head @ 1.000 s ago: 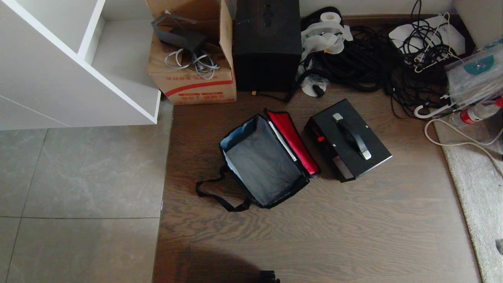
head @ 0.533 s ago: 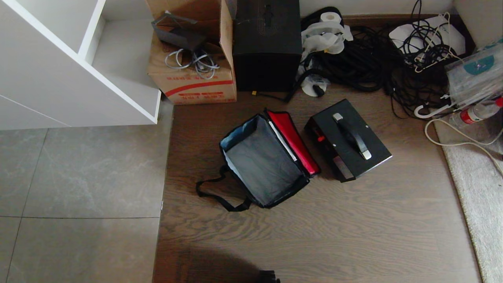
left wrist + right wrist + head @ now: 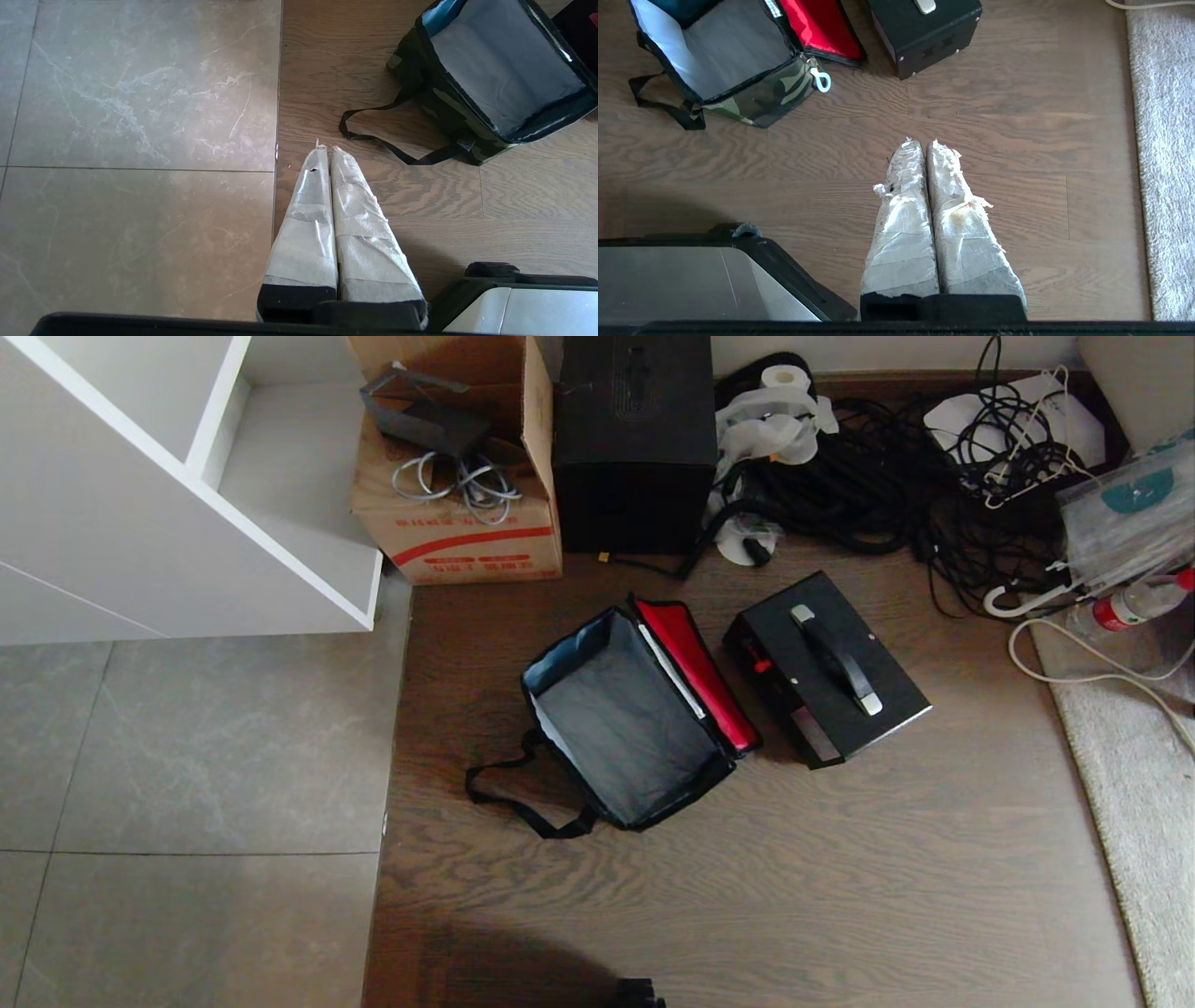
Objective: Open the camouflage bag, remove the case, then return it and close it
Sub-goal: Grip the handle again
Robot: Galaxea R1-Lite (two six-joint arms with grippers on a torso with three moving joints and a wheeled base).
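Right gripper (image 3: 923,143): fingers together, empty, above bare floor. Left gripper (image 3: 325,149): likewise. Ahead of both, the camouflage bag (image 3: 627,717) stands open and empty; the case (image 3: 826,667) sits beside it. Remaining: return case, close bag.

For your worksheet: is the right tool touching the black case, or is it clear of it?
Apart. In the right wrist view the shut right tool hangs over bare wooden floor, with a wide stretch of boards between its tips and the case.
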